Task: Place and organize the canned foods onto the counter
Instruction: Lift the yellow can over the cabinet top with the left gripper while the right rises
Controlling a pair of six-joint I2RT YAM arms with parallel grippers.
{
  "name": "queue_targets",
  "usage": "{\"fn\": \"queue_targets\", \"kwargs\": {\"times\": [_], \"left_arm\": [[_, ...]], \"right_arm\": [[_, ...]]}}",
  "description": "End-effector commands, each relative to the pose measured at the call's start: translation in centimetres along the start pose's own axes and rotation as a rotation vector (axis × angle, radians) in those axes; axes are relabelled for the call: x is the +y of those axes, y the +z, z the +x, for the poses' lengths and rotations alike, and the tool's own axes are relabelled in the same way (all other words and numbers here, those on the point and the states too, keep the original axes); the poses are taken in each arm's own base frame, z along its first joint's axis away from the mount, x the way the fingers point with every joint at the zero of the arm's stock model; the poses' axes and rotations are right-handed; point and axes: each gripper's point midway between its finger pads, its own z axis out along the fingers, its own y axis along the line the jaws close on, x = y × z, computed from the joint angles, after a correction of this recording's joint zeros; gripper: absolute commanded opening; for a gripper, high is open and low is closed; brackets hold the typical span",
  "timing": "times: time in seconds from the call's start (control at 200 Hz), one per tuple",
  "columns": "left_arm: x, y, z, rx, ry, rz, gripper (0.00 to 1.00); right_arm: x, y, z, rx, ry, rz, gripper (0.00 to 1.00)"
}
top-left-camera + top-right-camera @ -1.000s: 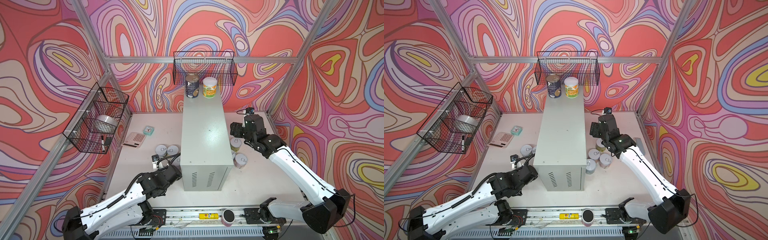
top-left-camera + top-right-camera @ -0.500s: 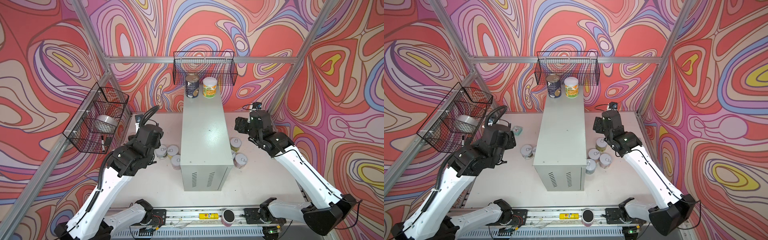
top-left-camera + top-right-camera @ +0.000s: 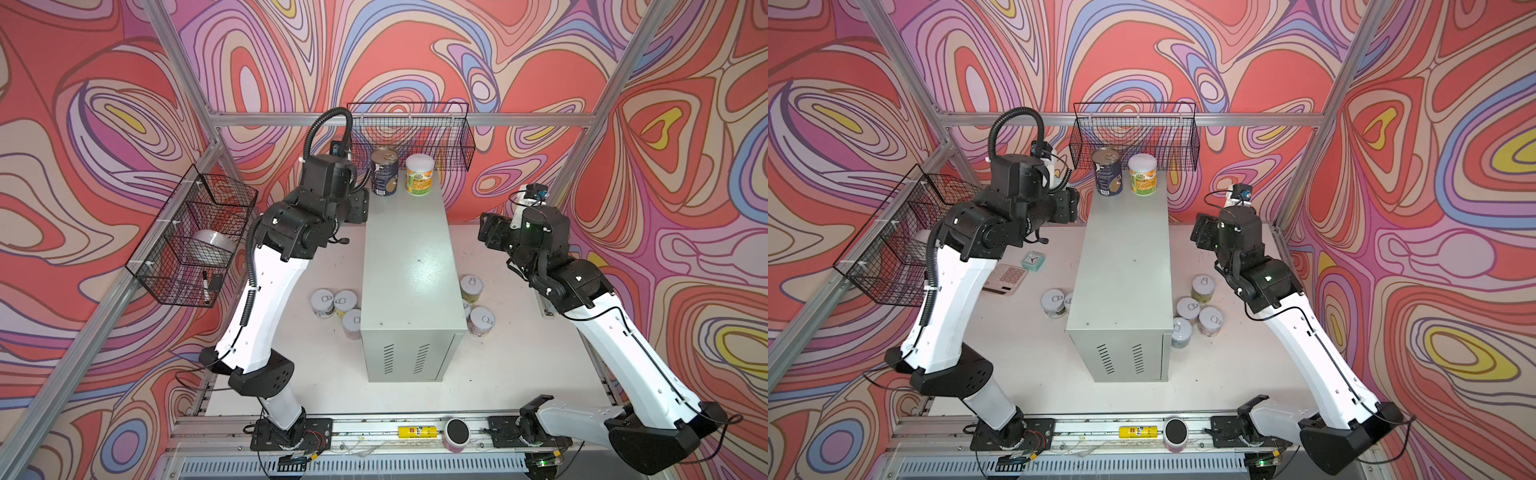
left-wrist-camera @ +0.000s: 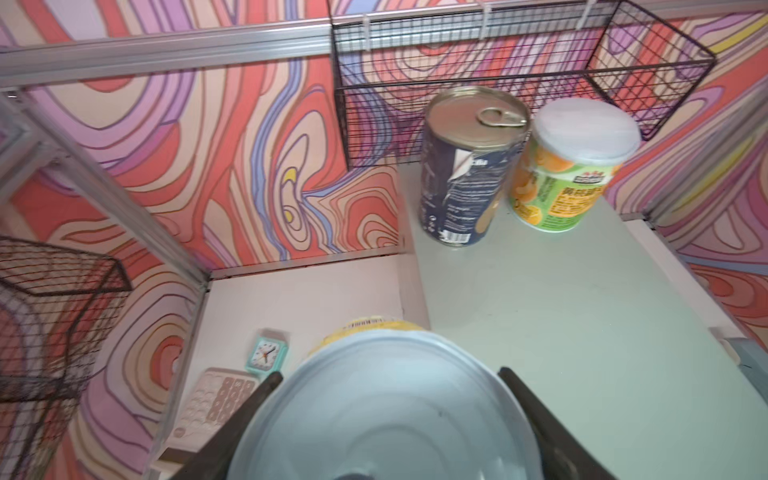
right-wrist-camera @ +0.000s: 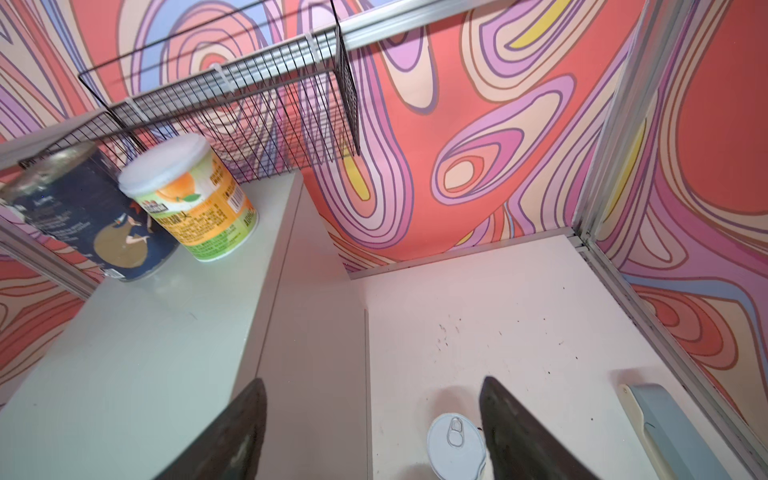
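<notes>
- L gripper (image 4: 388,384): clamped on yellow-label can (image 4: 382,424), white lid up. Hangs at left long edge of counter (image 3: 409,266), near far end.
- R gripper (image 5: 374,395): jaws wide, nothing between. Sits beside counter's right long edge, above white tabletop (image 3: 519,353).
- Counter top, far end: dark-blue tin (image 3: 384,172) & orange-green tin (image 3: 419,174), upright, just beside each other. Bare glossy top from them to front edge.
- Tabletop, L of counter: 3-can cluster (image 3: 345,302), close to its side.
- Tabletop, R of counter: 4-can cluster (image 3: 1188,309), near front corner.
- Walls: back wire basket (image 3: 415,129) hangs behind the tins; side wire basket (image 3: 191,241) on L wall.
</notes>
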Motion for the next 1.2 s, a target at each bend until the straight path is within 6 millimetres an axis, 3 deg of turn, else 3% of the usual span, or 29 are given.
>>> {"fn": "queue_targets", "kwargs": {"times": [0.0,0.335,0.571,0.856,0.891,0.956,1.027,1.197], "left_arm": [[-1.1,-0.5,-0.5,0.003,-0.002,0.083,0.00],[-4.6,2.6,0.2,0.045,-0.094,0.211,0.00],[-5.4,4.6,1.0,0.071,-0.101,0.200,0.00],[-6.1,5.8,1.4,0.083,-0.106,0.208,0.00],[-6.3,5.9,1.4,0.082,-0.104,0.211,0.09],[-6.5,6.2,1.5,0.083,-0.101,0.212,0.38],[-6.6,6.3,1.5,0.079,-0.101,0.213,0.60],[-6.9,6.8,1.4,0.074,-0.102,0.223,0.76]], "right_arm": [[0.6,-0.2,-1.9,-0.043,0.003,-0.021,0.82],[2.0,-0.2,-3.6,-0.076,0.006,-0.073,0.82],[2.4,-0.1,-3.6,-0.092,0.021,-0.101,0.82],[2.2,0.1,-3.1,-0.089,0.024,-0.094,0.82],[2.2,0.2,-3.0,-0.087,0.024,-0.092,0.82],[2.0,0.2,-2.9,-0.085,0.024,-0.084,0.82],[1.9,0.2,-2.9,-0.088,0.024,-0.078,0.82],[1.8,0.0,-3.0,-0.097,0.021,-0.074,0.82]]}}
